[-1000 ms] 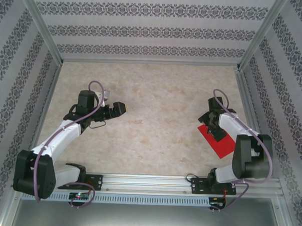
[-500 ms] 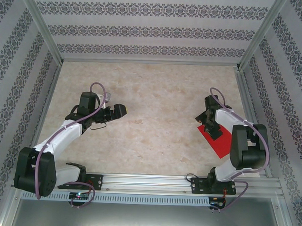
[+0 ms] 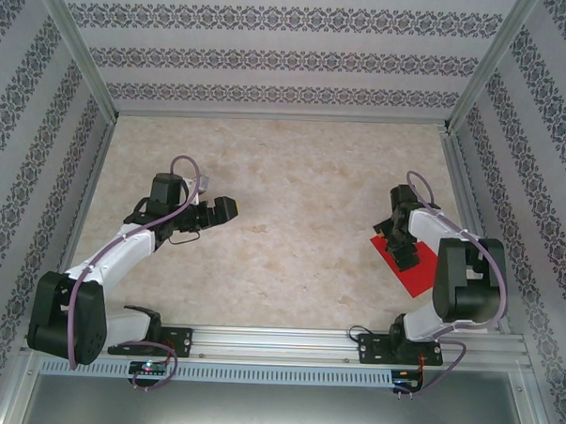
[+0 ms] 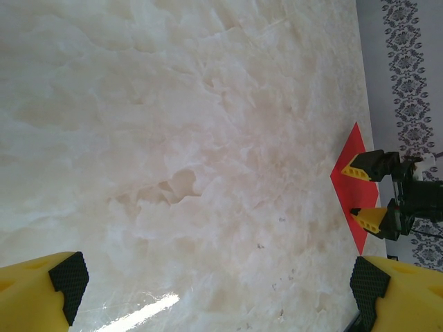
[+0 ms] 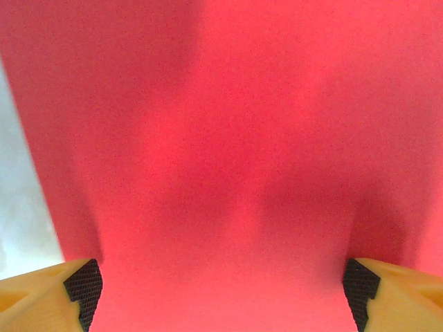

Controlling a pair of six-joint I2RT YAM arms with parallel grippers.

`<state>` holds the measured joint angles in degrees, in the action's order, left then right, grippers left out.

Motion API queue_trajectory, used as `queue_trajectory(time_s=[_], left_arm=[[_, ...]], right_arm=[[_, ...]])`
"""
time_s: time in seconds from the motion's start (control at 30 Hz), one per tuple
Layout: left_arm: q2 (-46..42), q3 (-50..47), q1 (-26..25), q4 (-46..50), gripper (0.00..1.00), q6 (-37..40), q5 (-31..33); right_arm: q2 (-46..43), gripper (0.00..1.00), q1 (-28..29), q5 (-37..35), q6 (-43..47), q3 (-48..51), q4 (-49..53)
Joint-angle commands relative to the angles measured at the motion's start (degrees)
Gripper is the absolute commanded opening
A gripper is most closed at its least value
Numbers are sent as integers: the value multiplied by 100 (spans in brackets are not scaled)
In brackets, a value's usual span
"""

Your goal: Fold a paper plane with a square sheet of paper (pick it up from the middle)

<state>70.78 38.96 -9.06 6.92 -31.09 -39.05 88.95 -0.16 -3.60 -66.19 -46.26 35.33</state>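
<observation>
R pincer (image 5: 221, 301) over sheet (image 5: 221, 138) (jaws wide)

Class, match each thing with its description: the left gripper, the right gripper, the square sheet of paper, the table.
Column one:
1. left gripper
2. right gripper
3. square sheet of paper
4. table

Column two:
A. bright red, lying flat at the right side
B. pale marbled surface
C. open, just over the red paper
D. open, over bare tabletop

Pairs: 1-D, 2-C, 3-A, 4-B
</observation>
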Motion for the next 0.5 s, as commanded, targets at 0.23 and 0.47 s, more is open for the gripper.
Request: queue_trajectory(time_s=[0.23,0.47], left_arm=[[-32,47,-62,271,100,213,-89],[-205,-5,-61,422,100,279,29]], right_arm=[[543,89,5,230,-75,-358,150],[999,90,348,155,451,-987,574]])
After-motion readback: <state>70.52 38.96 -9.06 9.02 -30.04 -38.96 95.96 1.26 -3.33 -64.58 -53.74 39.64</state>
